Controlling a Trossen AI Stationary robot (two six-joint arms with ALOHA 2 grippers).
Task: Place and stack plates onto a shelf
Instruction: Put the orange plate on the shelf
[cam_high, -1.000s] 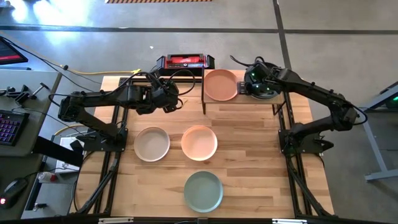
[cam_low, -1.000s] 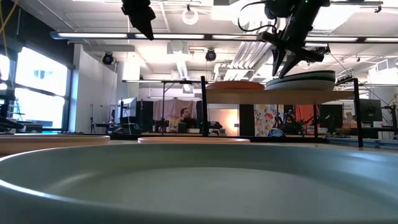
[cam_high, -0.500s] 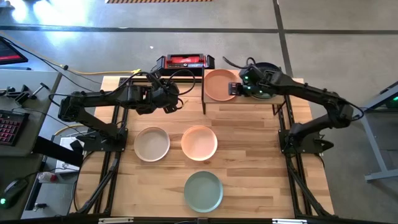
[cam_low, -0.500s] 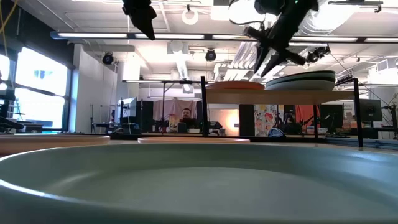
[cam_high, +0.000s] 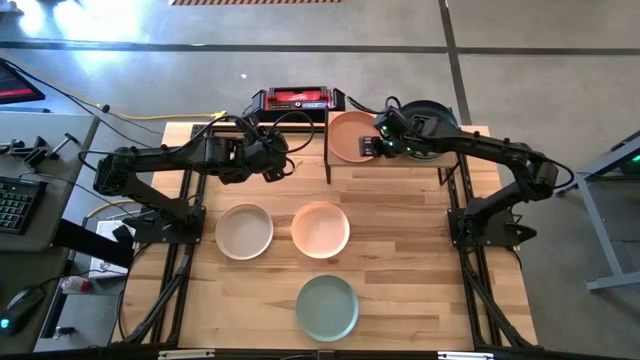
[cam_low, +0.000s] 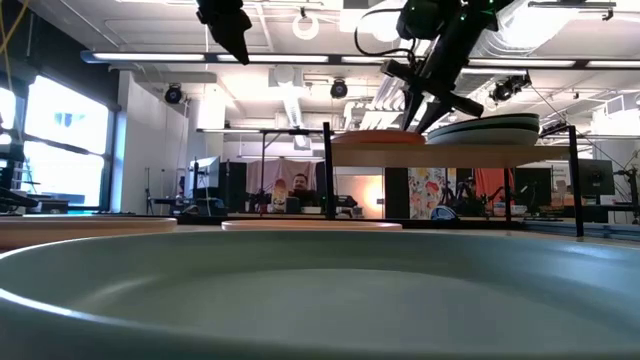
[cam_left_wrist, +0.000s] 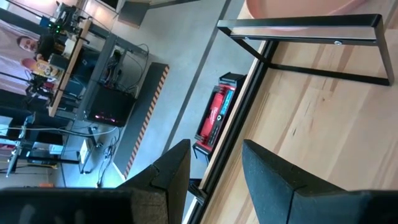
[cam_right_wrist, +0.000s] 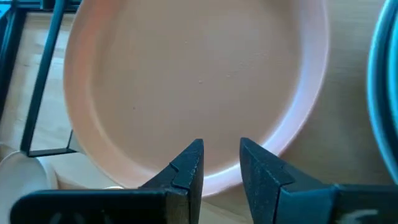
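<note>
Wooden worktop (cam_high: 400, 240) carries three round matte plates, cream (cam_high: 244, 231), peach (cam_high: 320, 229) and sage (cam_high: 327, 306), while the small raised light-wood shelf (cam_high: 400, 163) on black legs holds a terracotta pink plate (cam_high: 350, 136) beside a dark stack (cam_low: 485, 129). Right pincer (cam_high: 372, 143) hovers over the pink plate's rim, fingers slightly parted, gripping nothing. Left pincer (cam_high: 275, 160) hangs spread and empty near the shelf's end.

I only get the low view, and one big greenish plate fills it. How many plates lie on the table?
Observer: Three: a cream plate, a peach plate and the sage plate nearest your camera.
Operator: What is that claw by the shelf above?
Observer: The right gripper hangs, open and empty, over the rim of a pink plate on the shelf.
Operator: And the other arm?
Observer: The left gripper waits open, left of the shelf.
</note>
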